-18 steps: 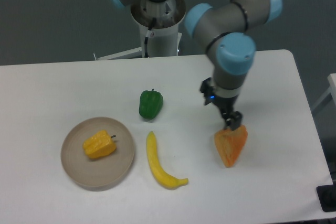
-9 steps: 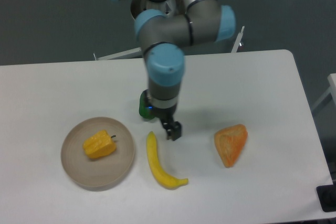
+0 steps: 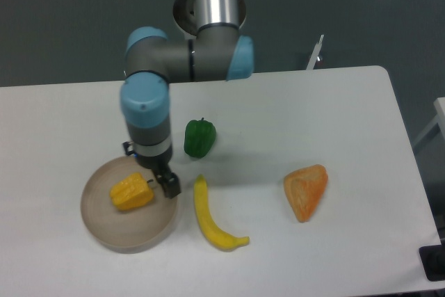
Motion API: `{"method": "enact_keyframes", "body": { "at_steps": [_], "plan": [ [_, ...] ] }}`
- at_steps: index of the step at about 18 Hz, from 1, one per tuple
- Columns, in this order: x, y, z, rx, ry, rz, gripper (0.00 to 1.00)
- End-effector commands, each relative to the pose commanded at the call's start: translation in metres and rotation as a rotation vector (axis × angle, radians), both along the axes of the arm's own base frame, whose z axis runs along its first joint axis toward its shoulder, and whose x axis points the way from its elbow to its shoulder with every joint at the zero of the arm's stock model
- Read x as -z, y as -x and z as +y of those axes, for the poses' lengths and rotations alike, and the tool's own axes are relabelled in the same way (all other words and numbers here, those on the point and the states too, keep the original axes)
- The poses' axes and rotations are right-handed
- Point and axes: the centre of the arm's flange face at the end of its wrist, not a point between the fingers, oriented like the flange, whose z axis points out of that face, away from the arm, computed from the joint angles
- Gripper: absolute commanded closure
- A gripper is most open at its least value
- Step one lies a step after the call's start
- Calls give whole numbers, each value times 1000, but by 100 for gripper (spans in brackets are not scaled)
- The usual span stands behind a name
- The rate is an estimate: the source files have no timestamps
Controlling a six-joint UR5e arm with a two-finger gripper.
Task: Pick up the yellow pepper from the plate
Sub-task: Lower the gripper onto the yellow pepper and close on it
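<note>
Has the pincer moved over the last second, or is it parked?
Yes. The pincer has swept left across the table, from the orange fruit slice past the banana, and is still moving, high above the plate's right edge near the yellow pepper.

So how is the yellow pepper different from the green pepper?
The yellow pepper is yellow-orange; the green pepper is dark green. The yellow one lies on the plate; the green one sits on the bare table. The gripper is high up near the yellow one, not the green. Both are small, about the same size.

The pepper (image 3: 131, 193) lies on the plate (image 3: 118, 231), left of the banana (image 3: 212, 217).
</note>
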Motion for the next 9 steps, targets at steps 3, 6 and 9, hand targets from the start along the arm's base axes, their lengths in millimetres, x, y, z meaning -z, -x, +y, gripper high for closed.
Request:
{"method": "enact_keyframes", "body": {
  "at_steps": [3, 6, 9],
  "plan": [
    [12, -20, 1, 21, 19, -1, 0],
    [27, -29, 3, 12, 39, 1, 0],
    [34, -30, 5, 12, 51, 6, 0]
  ]
}}
